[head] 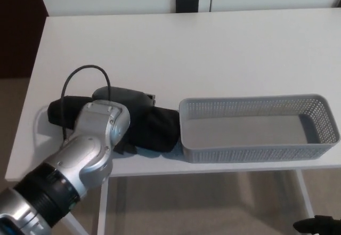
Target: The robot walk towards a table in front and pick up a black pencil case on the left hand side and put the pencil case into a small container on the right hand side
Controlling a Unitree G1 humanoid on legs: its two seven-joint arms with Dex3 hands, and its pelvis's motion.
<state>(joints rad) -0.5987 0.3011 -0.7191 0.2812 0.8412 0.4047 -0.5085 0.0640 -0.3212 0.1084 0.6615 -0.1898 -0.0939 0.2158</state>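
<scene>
Left hand on pencil case beside the empty container

Table (pixel 213 48), white and broad, filled most of the head view, with a pale wall or cabinet front behind it and a small black fitting (pixel 186 1) at its far edge. Dark flooring showed at the upper left, beige floor below the near edge.

The robot's left arm (pixel 80 160) came in from the lower left, a silver forearm with a rounded silver wrist housing and a black cuff lower down. A thin black cable (pixel 85 75) looped up from the wrist over the table top.

The grey perforated container (pixel 256 150) lay lengthwise along the near edge on the right side, long and shallow, with nothing in it.

The black pencil case (pixel 160 131) lay on the table near the front edge, its right end touching or just beside the container's left wall. It looked soft and slightly rumpled.

The left hand (pixel 122 97) rested over the left part of the pencil case, dark against dark. Whether its fingers were clenched on the case or merely lying on it could not be told, since the wrist housing hid most of them.

A small dark shape (pixel 319 225) showed at the bottom right corner; too little of it appeared to identify it.
</scene>
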